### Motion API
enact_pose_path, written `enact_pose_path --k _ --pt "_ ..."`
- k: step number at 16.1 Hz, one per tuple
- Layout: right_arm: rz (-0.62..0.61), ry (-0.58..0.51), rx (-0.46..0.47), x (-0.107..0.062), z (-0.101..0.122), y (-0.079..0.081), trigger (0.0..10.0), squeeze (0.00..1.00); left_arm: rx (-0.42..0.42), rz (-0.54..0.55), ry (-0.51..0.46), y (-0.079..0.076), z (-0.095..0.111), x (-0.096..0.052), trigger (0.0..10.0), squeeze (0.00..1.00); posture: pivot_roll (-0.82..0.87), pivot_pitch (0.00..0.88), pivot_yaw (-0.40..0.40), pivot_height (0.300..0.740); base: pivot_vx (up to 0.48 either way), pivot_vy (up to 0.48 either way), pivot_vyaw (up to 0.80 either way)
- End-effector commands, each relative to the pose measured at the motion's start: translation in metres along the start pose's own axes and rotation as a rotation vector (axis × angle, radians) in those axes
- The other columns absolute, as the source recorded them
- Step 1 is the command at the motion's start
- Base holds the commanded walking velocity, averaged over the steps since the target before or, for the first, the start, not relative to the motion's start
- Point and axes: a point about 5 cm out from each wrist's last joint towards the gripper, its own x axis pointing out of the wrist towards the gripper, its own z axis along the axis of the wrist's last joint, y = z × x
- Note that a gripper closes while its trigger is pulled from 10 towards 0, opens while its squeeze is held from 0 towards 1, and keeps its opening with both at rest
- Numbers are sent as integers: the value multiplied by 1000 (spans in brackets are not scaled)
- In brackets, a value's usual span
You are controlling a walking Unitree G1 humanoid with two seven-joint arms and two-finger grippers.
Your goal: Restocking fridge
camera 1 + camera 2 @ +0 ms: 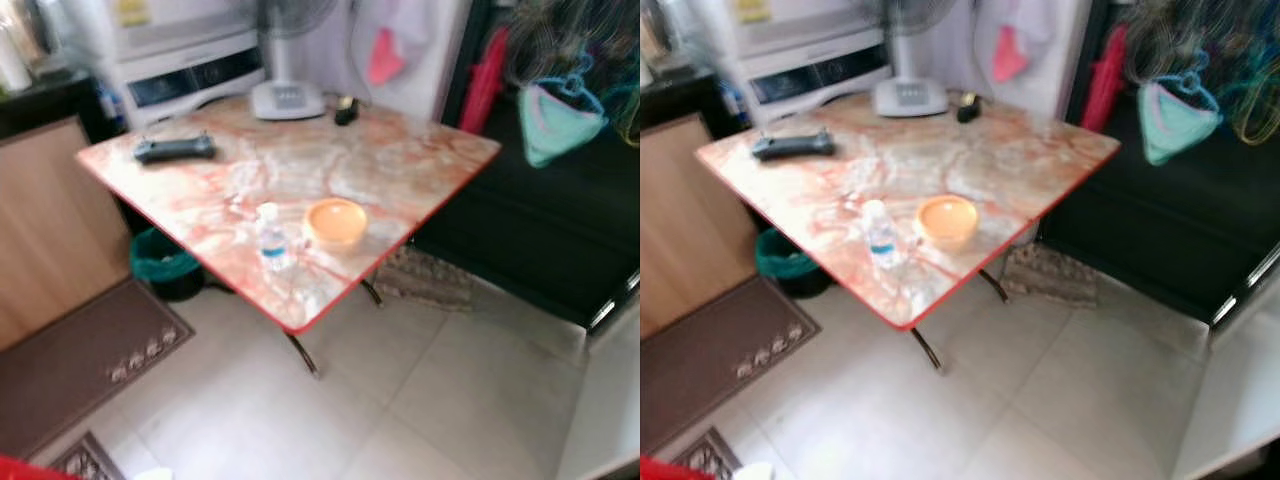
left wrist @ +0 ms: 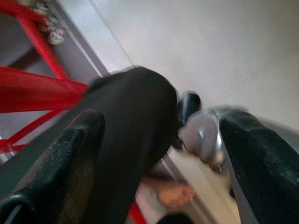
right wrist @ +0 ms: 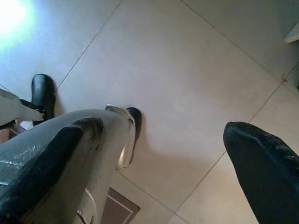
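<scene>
A small clear water bottle (image 1: pixel 270 236) with a blue label stands upright on the marble-patterned table (image 1: pixel 400 160), close to its near corner. Just right of it sits a shallow orange bowl (image 1: pixel 336 221). The head views are blurred. Both arms hang low over the pale tiled floor. My left gripper (image 2: pixel 159 154) is open, and behind its gap are a person's dark leg and a foot. My right gripper (image 3: pixel 159 158) is open too, with nothing between its fingers (image 3: pixel 266 172) and bare floor tiles beneath.
A black remote (image 1: pixel 174 149), a fan base (image 1: pixel 287 99) and a small dark object (image 1: pixel 346 110) lie at the table's far side. A green bin (image 1: pixel 163 262) stands under the table, a brown mat (image 1: pixel 80 360) to the left, and a dark cabinet (image 1: pixel 560 230) to the right.
</scene>
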Motion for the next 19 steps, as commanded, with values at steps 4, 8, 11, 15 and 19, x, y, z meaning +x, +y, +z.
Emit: enact_pose_path --k 4,8,11,15,19 --pt "-12 7 -10 -3 -7 -4 10000 0 -72 78 -268 5 23 -4 10000 0 138 0 -72 740 0 0 0" --pt "-22 19 -9 -4 -12 -7 10000 0 -16 75 -872 -1 128 -37 10000 0 150 0 -74 740 0 0 0" --pt "-22 23 -1 -5 -18 -6 10000 0 64 1 -1086 -13 162 -64 10000 0 135 0 -56 740 0 0 0" --pt "2 29 -75 -5 -20 -2 10000 0 286 -325 -1223 -83 177 -104 10000 0 170 0 -40 740 0 0 0" --pt "45 41 -213 -5 -19 2 10000 0 350 -436 -1259 -105 183 -128 10000 0 176 0 -10 740 0 0 0"
